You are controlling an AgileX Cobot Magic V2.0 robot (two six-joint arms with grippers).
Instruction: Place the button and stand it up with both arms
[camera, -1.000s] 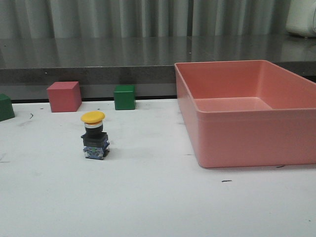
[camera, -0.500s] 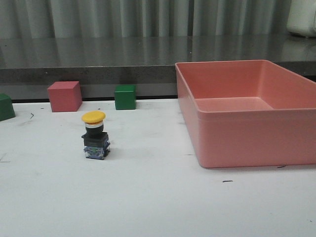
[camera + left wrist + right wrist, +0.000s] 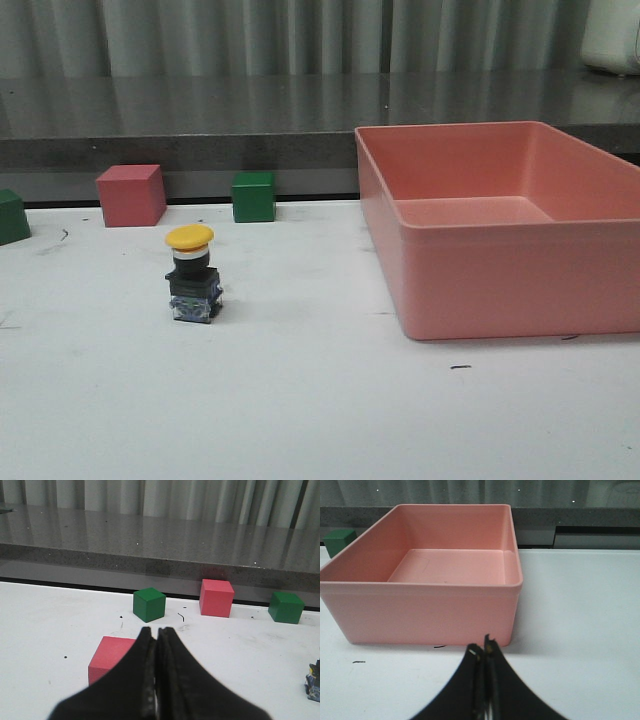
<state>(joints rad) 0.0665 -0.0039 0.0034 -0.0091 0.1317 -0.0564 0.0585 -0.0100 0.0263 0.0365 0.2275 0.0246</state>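
While the button (image 3: 191,274) stands upright, both arms' fingers (image 3: 150,680) (image 3: 477,680) sit pressed together.

White table (image 3: 320,420): button (image 3: 192,275), cubes, pink bin (image 3: 505,235).

Yellow-capped button (image 3: 192,274) — upright on its blocky base, white tabletop

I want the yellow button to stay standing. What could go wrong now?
The button stands upright on a small base with a wide cap, so a bump from either arm might tip it. Both arms are away from it with jaws shut, so reaching back without opening could knock it. The pink bin sits to its right, a possible obstacle.
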